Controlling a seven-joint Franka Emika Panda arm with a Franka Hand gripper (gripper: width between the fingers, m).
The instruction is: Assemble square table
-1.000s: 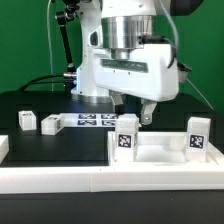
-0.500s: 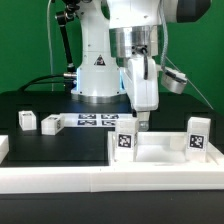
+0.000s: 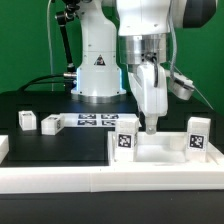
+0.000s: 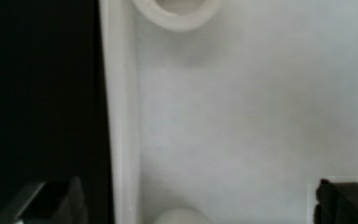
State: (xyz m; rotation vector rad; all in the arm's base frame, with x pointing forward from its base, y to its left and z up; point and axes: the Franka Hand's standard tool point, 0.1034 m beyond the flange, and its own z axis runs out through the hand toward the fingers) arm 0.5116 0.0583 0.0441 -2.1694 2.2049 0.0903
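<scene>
The square table's white slab (image 3: 160, 152) lies at the exterior view's right, and two white tagged blocks (image 3: 126, 140) (image 3: 198, 138) stand at its corners. Two more tagged legs (image 3: 26, 120) (image 3: 52, 124) rest on the black table at the left. My gripper (image 3: 152, 126) hangs just above the slab's back edge, fingers pointing down and open. In the wrist view the slab (image 4: 247, 110) fills most of the picture, with a round hole (image 4: 176, 10) near its edge. The gripper (image 4: 197, 203) straddles it, its dark fingertips (image 4: 345, 200) far apart, with nothing held.
The marker board (image 3: 96, 121) lies flat behind the slab, in front of the robot's base (image 3: 98, 75). A long white border rail (image 3: 90, 180) runs along the front. A cable (image 3: 40, 85) trails at the back left.
The gripper has turned about its wrist and shifted toward the exterior view's right, ending over the slab's back edge. It stays open, and the parts have not moved.
</scene>
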